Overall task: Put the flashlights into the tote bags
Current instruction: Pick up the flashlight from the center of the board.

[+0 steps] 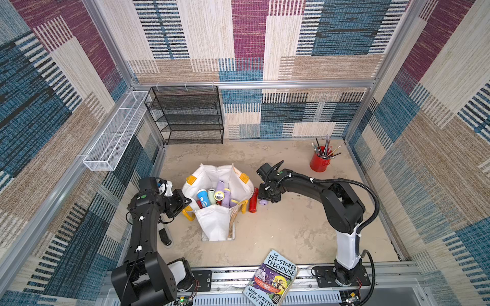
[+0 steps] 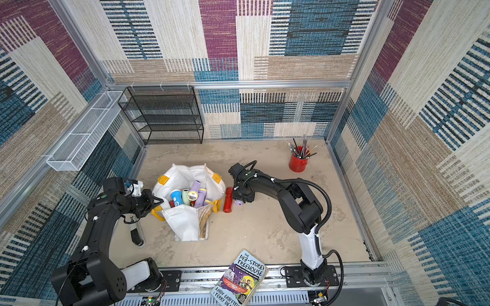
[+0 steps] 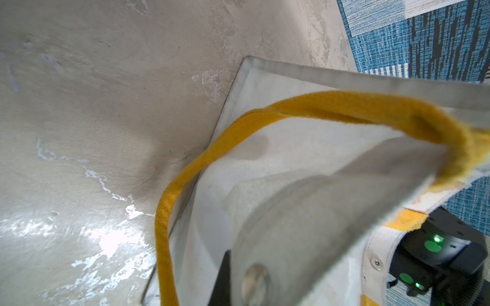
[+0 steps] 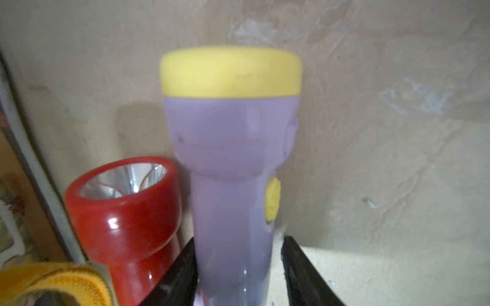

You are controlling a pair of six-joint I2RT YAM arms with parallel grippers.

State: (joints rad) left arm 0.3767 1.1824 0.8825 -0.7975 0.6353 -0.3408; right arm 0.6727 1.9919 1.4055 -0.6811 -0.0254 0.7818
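Nearest the lens lies a paperback book (image 1: pixel 273 278), set across the front rail between the two arm bases and well apart from both pincers.

Between the fingers of the right pincer (image 4: pixel 238 239) lies a lilac flashlight (image 4: pixel 230 137) with a pale-yellow head. The head points away from the pincer and the body lies flat on the table (image 4: pixel 371 132). The jaws stand spread to either side of the body. One finger touches it and a sliver of table shows beside the other, so the flashlight is straddled, not pinched. Just beside this pincer, on its bag side, a red flashlight (image 4: pixel 124 212) lies alongside the lilac one, touching it or very nearly. In both top views it lies between the pincer and the tote bag (image 1: pixel 214 225).

The bag stands open on the table between the two pincers. The left pincer (image 1: pixel 187 202) is pressed together on the rim of the bag's side that faces it. A yellow handle (image 3: pixel 265 114) loops close past it in the left wrist view. Inside the bag, near the left pincer's tip, several flashlights are piled together, among them a blue flashlight (image 1: pixel 203 198), a pale green flashlight (image 1: pixel 211 196) and a second lilac flashlight (image 1: pixel 220 186).

Well beyond the right pincer, toward the far corner, stands a red cup (image 1: pixel 319 161) of pencils and brushes. Well beyond the left pincer, a black wire rack (image 1: pixel 188 116) stands against the back wall, and a white mesh basket (image 1: pixel 116 132) hangs on the side wall.
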